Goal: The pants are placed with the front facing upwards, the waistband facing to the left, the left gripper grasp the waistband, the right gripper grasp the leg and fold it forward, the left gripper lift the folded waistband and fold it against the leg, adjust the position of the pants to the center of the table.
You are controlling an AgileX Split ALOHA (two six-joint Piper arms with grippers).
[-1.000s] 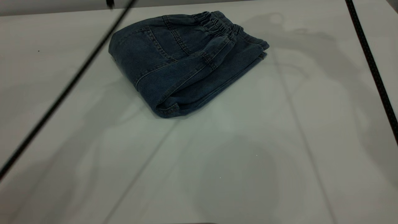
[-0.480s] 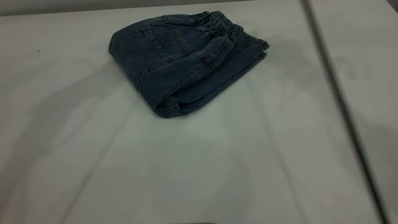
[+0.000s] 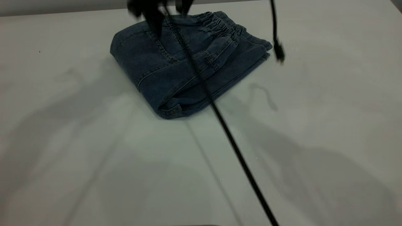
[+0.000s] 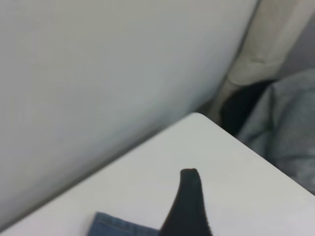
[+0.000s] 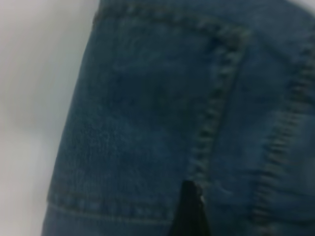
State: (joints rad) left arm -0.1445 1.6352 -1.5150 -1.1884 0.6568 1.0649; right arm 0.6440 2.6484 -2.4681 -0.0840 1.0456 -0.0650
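Observation:
The pants [image 3: 188,62] lie folded into a compact denim bundle on the far middle of the table [image 3: 125,163]. Their gathered waistband [image 3: 220,26] runs along the bundle's far right, and a stitched patch pocket faces up. A blurred black gripper [image 3: 154,12] hangs just over the bundle's far left part. I take it for my right gripper, since the right wrist view is filled by the pants [image 5: 147,123] from close up, with the right gripper [image 5: 189,211] low over the pocket seam. My left gripper [image 4: 189,209] shows above bare table, beside an edge of the pants [image 4: 123,227].
A taut black cord [image 3: 226,135] crosses the bundle diagonally toward the near edge. A second cord [image 3: 275,37] dangles by the bundle's right end. The left wrist view shows the table's corner [image 4: 197,118], a pale wall and grey cloth [image 4: 290,128] beyond it.
The black gripper has come in over the pants. The cord from the right has swept left across the table to lie over the bundle. The pants have not moved.

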